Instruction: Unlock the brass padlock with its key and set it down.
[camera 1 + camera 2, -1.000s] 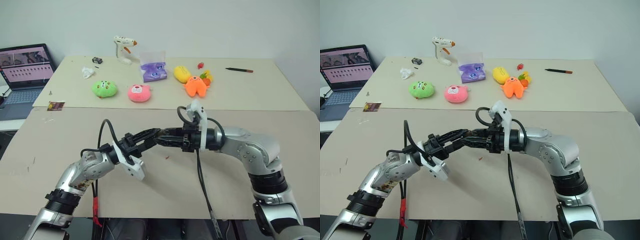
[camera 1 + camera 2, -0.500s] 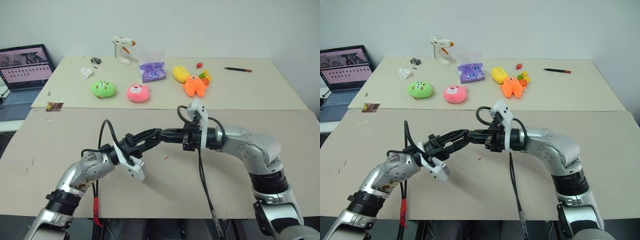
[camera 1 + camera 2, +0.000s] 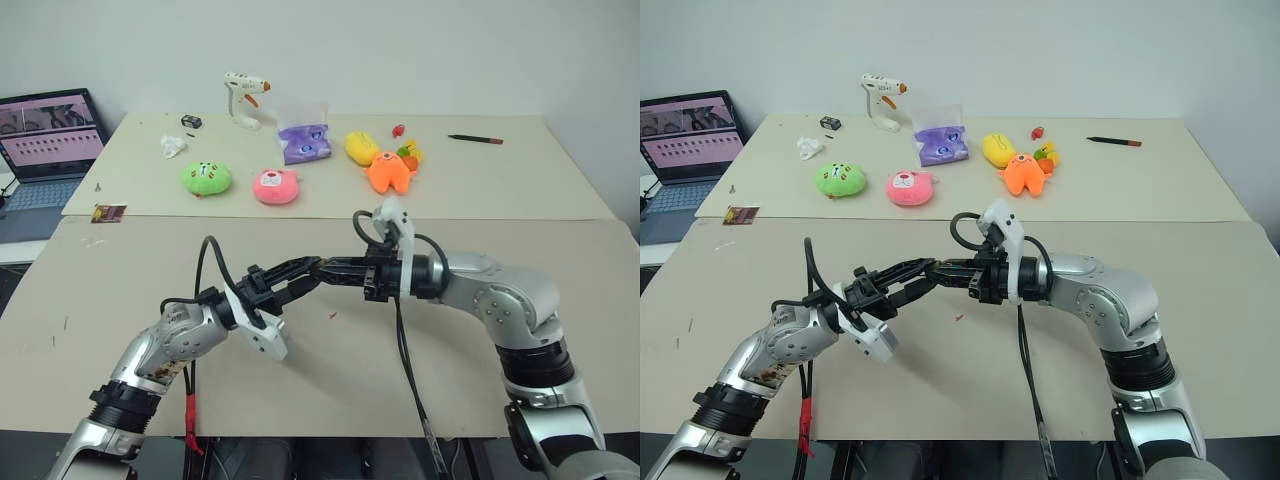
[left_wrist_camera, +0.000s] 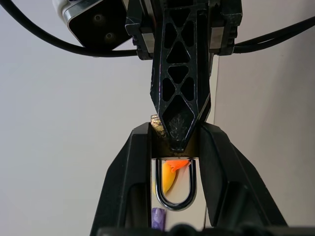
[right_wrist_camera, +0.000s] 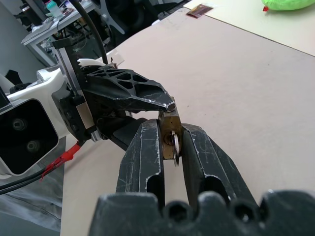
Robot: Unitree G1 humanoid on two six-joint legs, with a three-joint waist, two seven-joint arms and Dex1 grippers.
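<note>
The 2 grippers met fingertip to fingertip above the near table (image 3: 120, 260), in mid-air over its bare middle. In the right wrist view the right gripper (image 5: 170, 142) was clenched on the brass padlock's body, and the key's round silvery bow sat free between the 2 fingers. That view also showed a finger of the left gripper (image 3: 300, 275) lying on top of the padlock body. The left wrist view showed what the other did not: the padlock's thin U-shaped shackle (image 4: 175, 187), standing between the left fingers, which grasped the padlock body at its sides. In the head views both items were too small to make out.

Open tabletop lay on every side of the grippers (a tiny red speck (image 3: 333, 316) lay just below them), and the near edge stood well apart.

On the far table rested a green plush (image 3: 207, 178), a pink plush (image 3: 276, 186), a yellow plush (image 3: 363, 147), an orange plush (image 3: 391, 172), a purple bag (image 3: 305, 140), a glue gun (image 3: 244, 98) and a pen (image 3: 476, 139). A laptop (image 3: 48, 135) stood at the far left; its screen text could not be read.
</note>
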